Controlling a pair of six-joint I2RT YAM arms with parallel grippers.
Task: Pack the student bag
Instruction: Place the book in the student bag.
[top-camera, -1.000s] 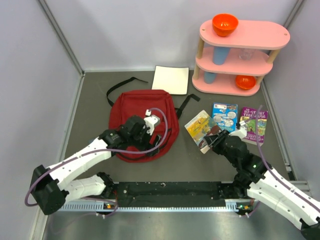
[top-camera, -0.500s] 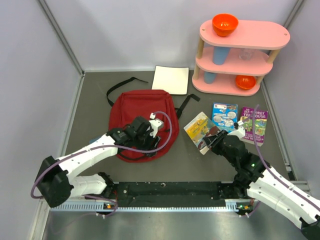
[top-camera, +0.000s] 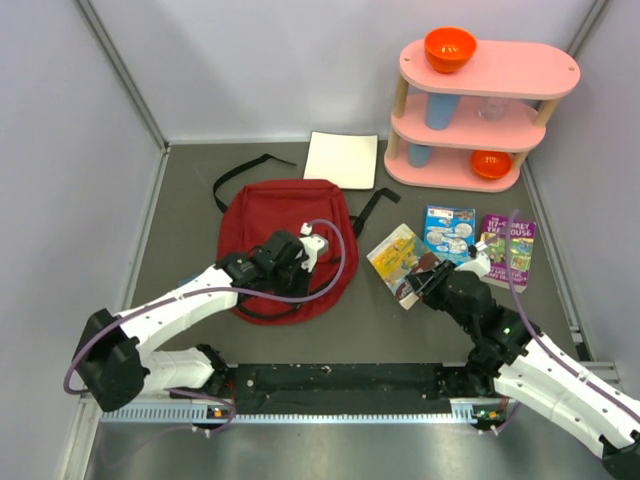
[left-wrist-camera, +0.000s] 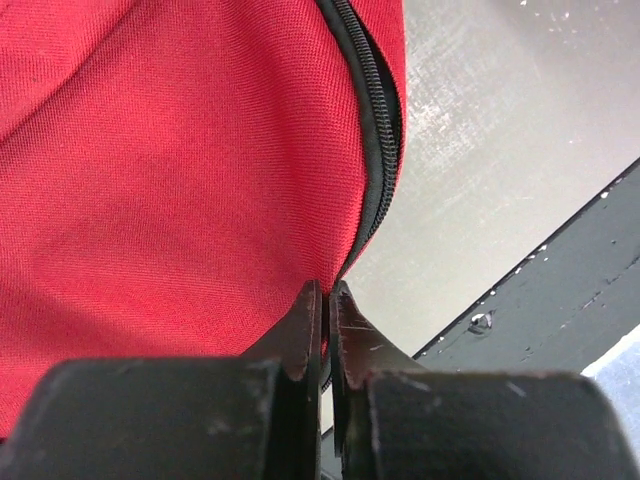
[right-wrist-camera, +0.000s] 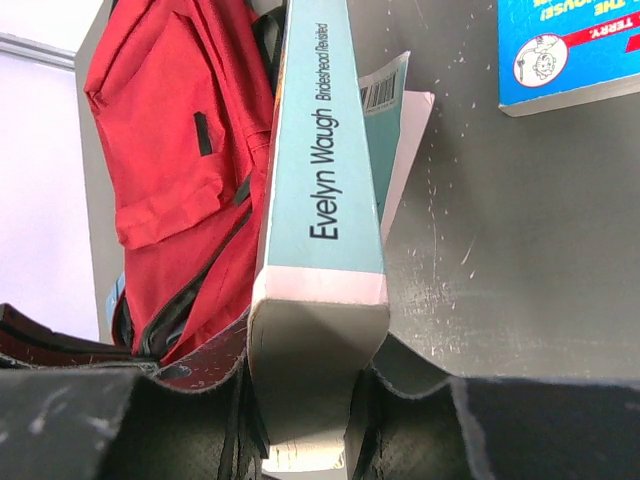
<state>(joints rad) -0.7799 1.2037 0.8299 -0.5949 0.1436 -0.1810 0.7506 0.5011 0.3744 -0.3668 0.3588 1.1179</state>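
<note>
The top external camera sits high above and behind both arm bases and looks steeply down over the whole table (top-camera: 190, 200) and both arms. The left wrist camera sits just behind the left gripper (left-wrist-camera: 325, 292), facing along its fingers at very close range. The student bag (left-wrist-camera: 170, 170) fills the frame ahead of the tips, with a black rail (left-wrist-camera: 560, 290) to their right. The right wrist camera looks out along the right gripper (right-wrist-camera: 305, 365) and the book (right-wrist-camera: 325, 180) clamped in it, and it sees farther. All three views share the bag. The overhead and right wrist views also share the book.
</note>
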